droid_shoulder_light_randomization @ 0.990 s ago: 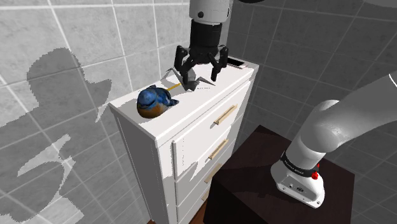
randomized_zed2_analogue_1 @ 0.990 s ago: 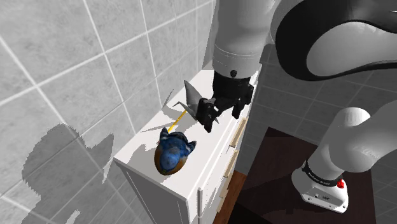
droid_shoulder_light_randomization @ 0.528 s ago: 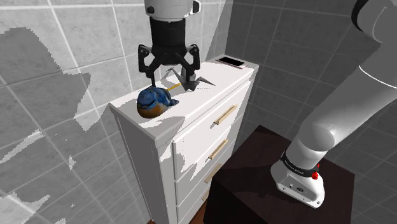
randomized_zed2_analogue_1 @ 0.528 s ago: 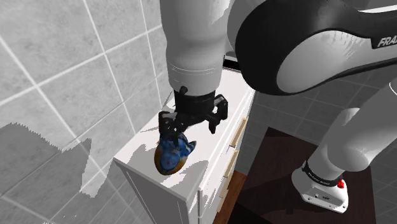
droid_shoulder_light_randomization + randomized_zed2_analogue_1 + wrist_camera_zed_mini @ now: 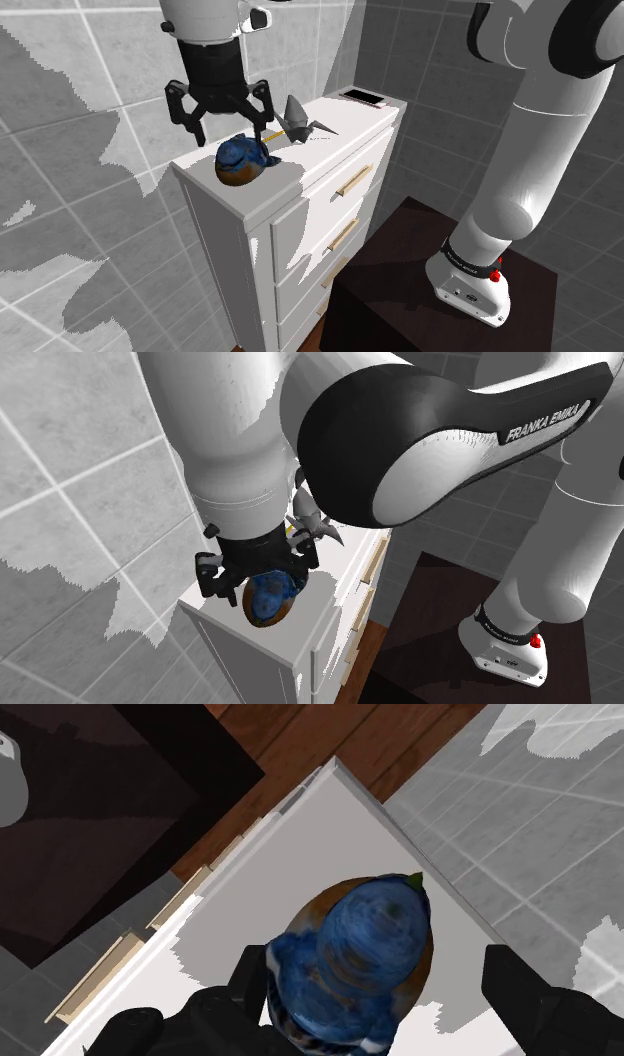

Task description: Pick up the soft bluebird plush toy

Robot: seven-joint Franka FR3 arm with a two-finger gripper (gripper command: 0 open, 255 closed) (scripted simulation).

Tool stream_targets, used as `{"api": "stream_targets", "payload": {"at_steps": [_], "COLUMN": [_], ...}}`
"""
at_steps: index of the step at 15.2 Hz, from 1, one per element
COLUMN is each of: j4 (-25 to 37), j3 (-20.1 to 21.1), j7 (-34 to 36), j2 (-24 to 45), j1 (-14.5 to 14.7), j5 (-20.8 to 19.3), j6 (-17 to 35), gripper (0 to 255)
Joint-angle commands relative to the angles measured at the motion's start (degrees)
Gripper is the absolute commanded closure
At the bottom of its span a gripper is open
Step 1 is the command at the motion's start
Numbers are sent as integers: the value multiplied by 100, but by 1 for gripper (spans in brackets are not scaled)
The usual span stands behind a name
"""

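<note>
The bluebird plush (image 5: 240, 160) has a blue back and an orange belly. It lies near the end of the white dresser top (image 5: 300, 160) at the shoulder view's left. My black gripper (image 5: 222, 122) hangs open just above it, pointing down, with one finger on each side. In the wrist view the plush (image 5: 370, 954) lies between the fingers (image 5: 530, 996); one finger is close beside it and the other stands well apart. In the second exterior view the gripper (image 5: 258, 574) is directly over the plush (image 5: 270, 602), and the arm hides most of the dresser top.
A grey folded paper bird (image 5: 300, 119) stands on the dresser just beyond the plush, with a thin yellow stick beside it. A phone (image 5: 363, 97) lies at the far end. Tiled walls close in behind. The dark stand (image 5: 400, 300) sits beside the dresser (image 5: 345, 185).
The gripper has travelled to the shoulder view's left, from above the paper bird to above the plush, staying open. The plush has not moved.
</note>
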Motion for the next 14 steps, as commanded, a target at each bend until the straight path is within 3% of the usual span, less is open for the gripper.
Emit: {"api": "stream_targets", "payload": {"at_steps": [1,6,7,14], "j4": [-145,-492,-479,-494], "j3": [-3,-13,-14,-11], "j7": [28,11,15,20], "j2": [-15,-93,-77,-88], "j1": [-13,-79,-73,-73], "j5": [9,68,56,64], "j6": [135,436,432,439], "gripper": [0,0,255,255]}}
